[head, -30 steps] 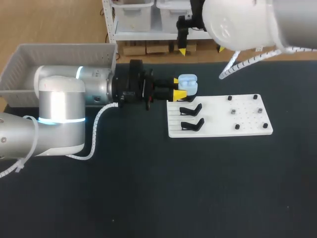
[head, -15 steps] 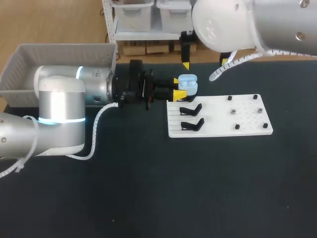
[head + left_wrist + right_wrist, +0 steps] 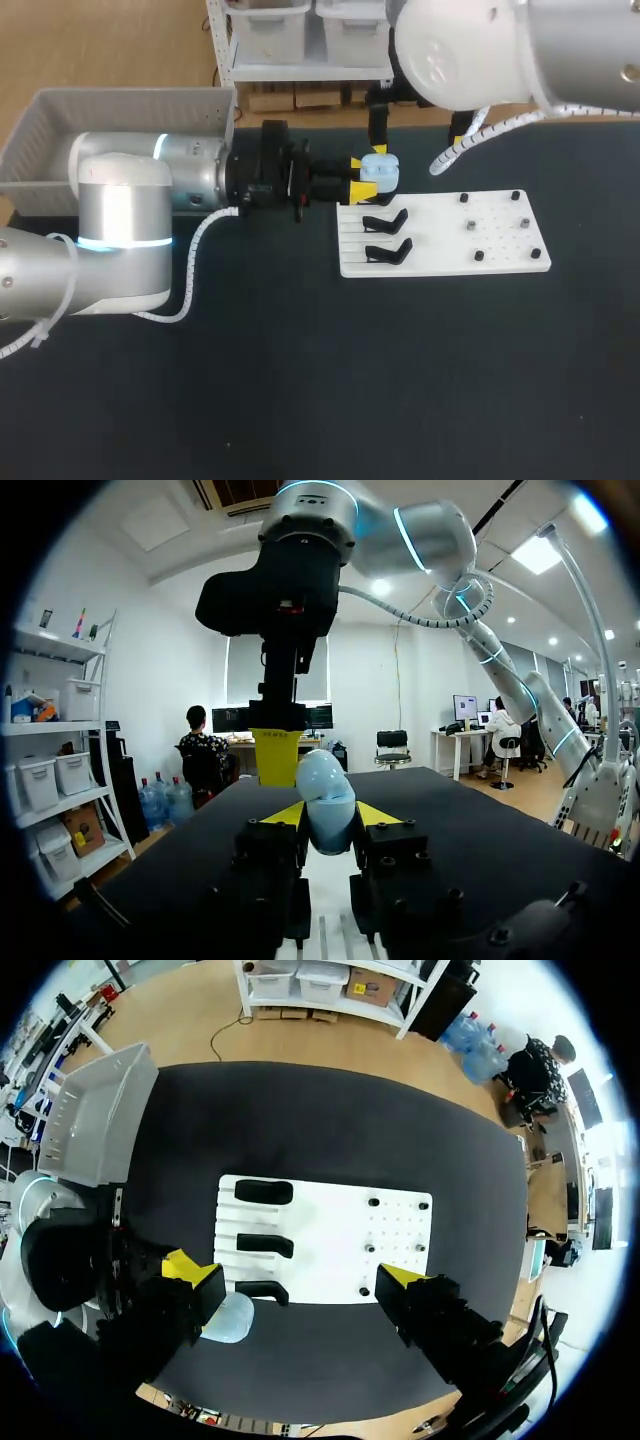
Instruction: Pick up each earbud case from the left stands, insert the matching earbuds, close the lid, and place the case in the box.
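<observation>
Pale blue earbud case (image 3: 326, 780), 1, clamped in left pincer (image 3: 327, 818), right pincer (image 3: 295, 1272) spread wide, 3 black stands (image 3: 265, 1245)

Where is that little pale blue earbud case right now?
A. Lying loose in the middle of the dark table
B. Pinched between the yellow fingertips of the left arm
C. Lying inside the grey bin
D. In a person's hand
B: the left wrist view shows the earbud case clamped in the left gripper, with one yellow tip against each side of it.
</observation>
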`<state>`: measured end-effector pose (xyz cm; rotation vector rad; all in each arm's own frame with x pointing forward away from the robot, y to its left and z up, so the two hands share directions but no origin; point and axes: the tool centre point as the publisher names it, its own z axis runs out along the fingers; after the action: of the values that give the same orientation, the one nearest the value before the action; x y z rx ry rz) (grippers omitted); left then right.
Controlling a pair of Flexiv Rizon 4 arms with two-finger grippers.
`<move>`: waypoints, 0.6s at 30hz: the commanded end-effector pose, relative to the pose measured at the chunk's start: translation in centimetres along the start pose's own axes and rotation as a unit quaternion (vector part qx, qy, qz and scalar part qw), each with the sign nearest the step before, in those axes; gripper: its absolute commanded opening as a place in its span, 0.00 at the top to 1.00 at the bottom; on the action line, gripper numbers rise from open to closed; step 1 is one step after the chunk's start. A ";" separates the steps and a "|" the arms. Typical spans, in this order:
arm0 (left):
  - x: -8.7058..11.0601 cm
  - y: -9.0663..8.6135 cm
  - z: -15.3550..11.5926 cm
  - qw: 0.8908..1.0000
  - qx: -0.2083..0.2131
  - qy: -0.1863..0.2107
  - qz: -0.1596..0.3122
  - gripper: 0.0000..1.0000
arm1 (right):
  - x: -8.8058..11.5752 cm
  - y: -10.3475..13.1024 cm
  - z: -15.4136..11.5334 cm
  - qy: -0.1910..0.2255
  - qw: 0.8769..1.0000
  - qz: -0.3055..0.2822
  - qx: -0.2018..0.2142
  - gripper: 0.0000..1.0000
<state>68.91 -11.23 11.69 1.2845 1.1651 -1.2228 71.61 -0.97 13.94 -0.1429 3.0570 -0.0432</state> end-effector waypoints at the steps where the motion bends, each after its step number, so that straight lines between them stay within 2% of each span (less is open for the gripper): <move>1: 0.1 -0.1 0.0 1.000 -0.002 -0.001 0.001 1.00 | 0.9 -0.2 -0.2 -0.012 1.000 -0.004 -0.003 0.00; 4: 0.1 -0.1 0.0 1.000 -0.002 -0.001 0.001 1.00 | 0.7 -0.5 -0.8 -0.046 0.999 0.008 -0.003 0.00; 8: 0.1 -0.1 0.0 1.000 -0.002 -0.001 0.001 1.00 | 0.3 -1.7 -3.6 -0.118 0.992 0.031 -0.032 0.00; 12: 0.1 -0.1 0.0 1.000 -0.002 -0.001 0.001 1.00 | 1.1 -2.4 -6.9 -0.171 0.983 -0.005 -0.067 0.00; 18: -2.4 0.0 -3.2 0.996 -0.085 -0.030 -0.018 1.00 | 4.5 -2.2 -10.9 -0.214 0.969 -0.055 -0.108 0.00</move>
<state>70.90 -9.79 13.26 1.1755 1.1855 -1.2262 70.80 -1.54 22.89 -0.2887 2.8370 0.1712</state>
